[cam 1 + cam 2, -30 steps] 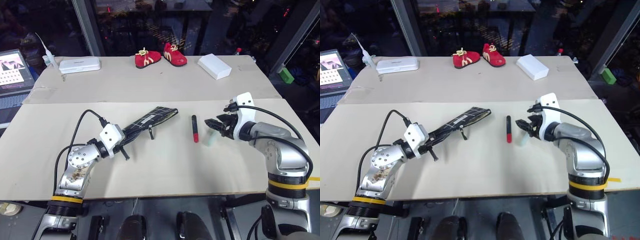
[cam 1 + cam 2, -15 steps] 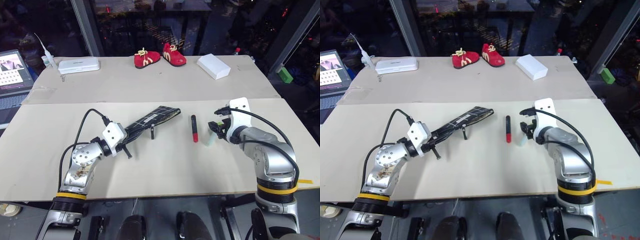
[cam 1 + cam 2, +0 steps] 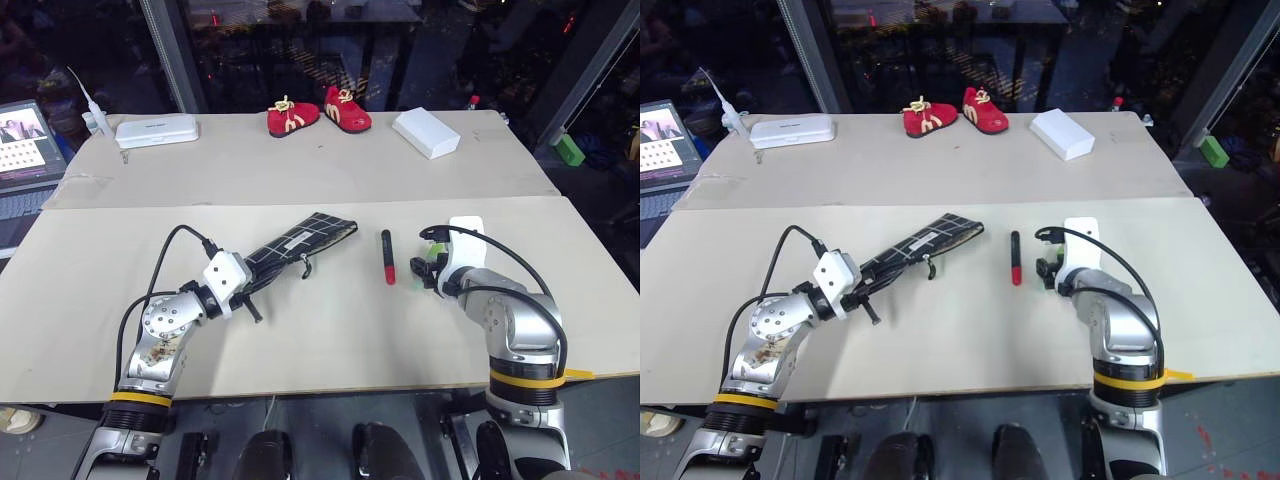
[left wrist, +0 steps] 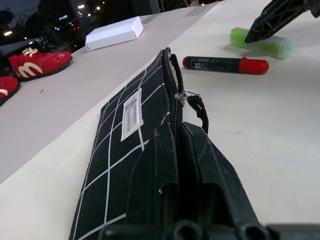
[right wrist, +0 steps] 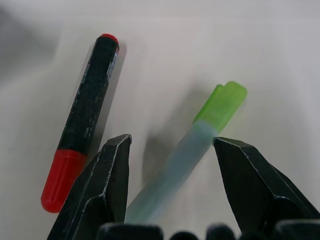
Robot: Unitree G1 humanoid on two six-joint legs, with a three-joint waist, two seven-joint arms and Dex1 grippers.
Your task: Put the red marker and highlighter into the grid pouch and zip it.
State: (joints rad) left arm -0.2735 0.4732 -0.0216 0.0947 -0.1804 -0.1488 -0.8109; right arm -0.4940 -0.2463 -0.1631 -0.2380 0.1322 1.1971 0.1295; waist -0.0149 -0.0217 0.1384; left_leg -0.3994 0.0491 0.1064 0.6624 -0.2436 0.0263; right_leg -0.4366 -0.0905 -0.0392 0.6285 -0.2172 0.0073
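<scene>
Left eye view: cardboard-covered table [image 3: 300, 160] before dark windows [image 3: 250, 50].

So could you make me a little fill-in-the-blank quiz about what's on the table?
1. The left claw is shut on the ____, holding it by one end.
2. The right claw's fingers are open on either side of the ____.
3. The red marker lies on the table between the pouch and the ____.
4. The two toy shoes at the back are ____.

Missing words: grid pouch; highlighter; highlighter; red
</scene>
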